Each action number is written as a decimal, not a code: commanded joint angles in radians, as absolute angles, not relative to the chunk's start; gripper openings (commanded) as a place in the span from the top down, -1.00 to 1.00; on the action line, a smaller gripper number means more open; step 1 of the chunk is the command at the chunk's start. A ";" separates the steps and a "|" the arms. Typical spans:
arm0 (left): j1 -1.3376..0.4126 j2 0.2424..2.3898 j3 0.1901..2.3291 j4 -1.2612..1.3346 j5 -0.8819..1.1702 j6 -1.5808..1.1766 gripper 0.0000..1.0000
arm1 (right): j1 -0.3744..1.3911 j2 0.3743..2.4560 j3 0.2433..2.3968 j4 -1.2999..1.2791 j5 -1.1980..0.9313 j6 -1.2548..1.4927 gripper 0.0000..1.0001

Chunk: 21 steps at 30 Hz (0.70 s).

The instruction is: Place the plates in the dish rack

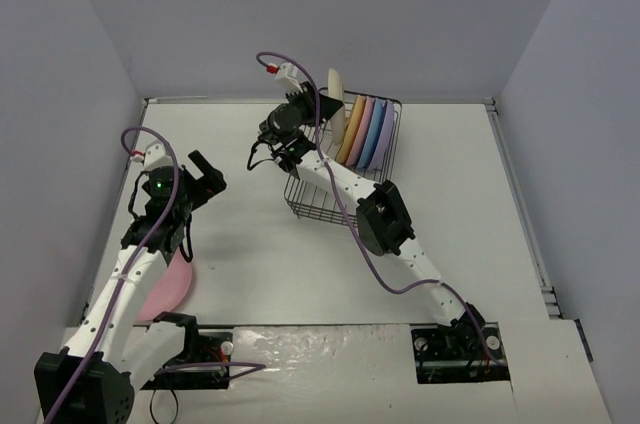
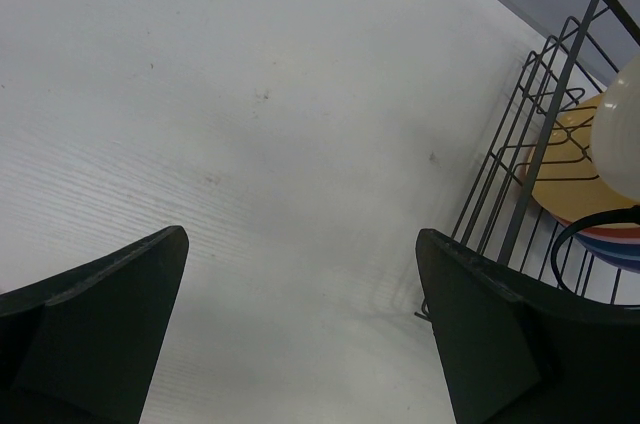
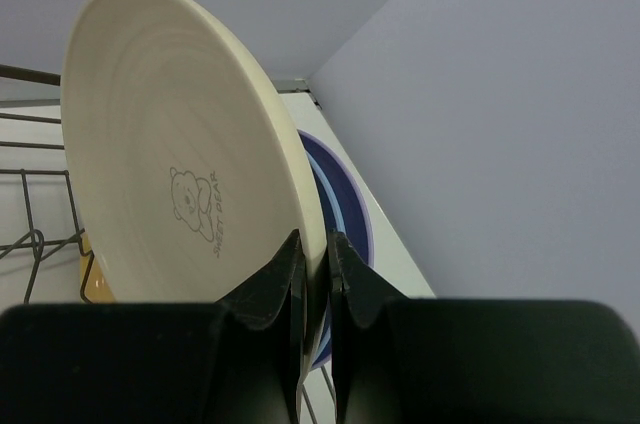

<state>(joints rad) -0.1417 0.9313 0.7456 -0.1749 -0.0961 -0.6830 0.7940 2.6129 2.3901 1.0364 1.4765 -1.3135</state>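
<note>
My right gripper (image 1: 326, 107) is shut on the rim of the cream plate (image 1: 337, 94), which stands on edge over the left end of the dish rack (image 1: 318, 194). In the right wrist view the fingers pinch the cream plate (image 3: 180, 144) at my right gripper (image 3: 313, 254). A yellow-orange plate (image 1: 347, 136), a pink one (image 1: 360, 129), a blue one (image 1: 373, 130) and a lavender one (image 1: 386, 134) stand upright in the rack. Another pink plate (image 1: 160, 291) lies flat on the table, partly under the left arm. My left gripper (image 1: 205, 176) hangs open and empty above the table, left of the rack.
The left wrist view shows bare white table between the open fingers (image 2: 150, 274), with the rack's wire end (image 2: 540, 144) at the right. Grey walls close in the table on three sides. The right arm stretches diagonally from its base across the rack's near side.
</note>
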 commanded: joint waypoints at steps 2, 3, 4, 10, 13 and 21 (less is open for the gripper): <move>-0.132 0.943 0.762 -0.103 -0.075 -0.676 -0.94 | 0.784 2.592 2.416 1.109 1.534 -1.309 1.00; -0.132 0.946 0.762 -0.103 -0.074 -0.675 -0.94 | 0.781 2.599 2.421 1.110 1.538 -1.310 1.00; -0.132 0.947 0.762 -0.103 -0.074 -0.674 -0.94 | 0.779 2.604 2.426 1.117 1.545 -1.312 1.00; -0.132 0.955 0.762 -0.102 -0.066 -0.673 -0.94 | 0.773 2.606 2.452 1.179 1.553 -1.306 1.00; -0.130 0.954 0.762 -0.106 -0.066 -0.670 -0.94 | 0.762 2.628 2.518 1.124 1.544 -1.268 1.00; -0.128 0.965 0.761 -0.098 -0.066 -0.668 -0.94 | 0.723 2.639 2.498 1.128 1.542 -1.312 1.00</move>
<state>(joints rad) -0.1368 0.9556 0.7442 -0.1673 -0.0746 -0.6823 0.7540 2.6758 2.4950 1.0695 1.4762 -1.2987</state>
